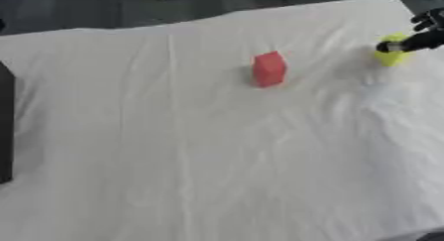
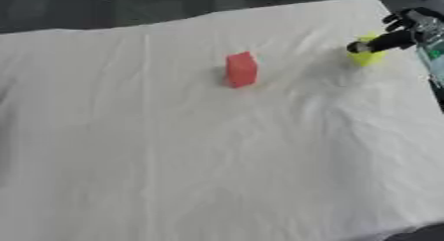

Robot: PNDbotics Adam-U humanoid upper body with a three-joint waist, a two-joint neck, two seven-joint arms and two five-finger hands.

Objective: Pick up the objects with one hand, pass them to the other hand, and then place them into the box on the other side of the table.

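At the far right of the white tabletop (image 2: 217, 175), the right robot hand (image 2: 408, 30) holds its open fingers at a yellow object (image 2: 366, 56); a red block (image 2: 241, 69) stands upright mid-table, well apart.

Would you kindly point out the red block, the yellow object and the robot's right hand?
red block (image 1: 270, 69), left eye view, on its front face.
yellow object (image 2: 367, 57), right eye view, on its lower visible part.
right hand (image 2: 381, 41), right eye view, on a dark finger.
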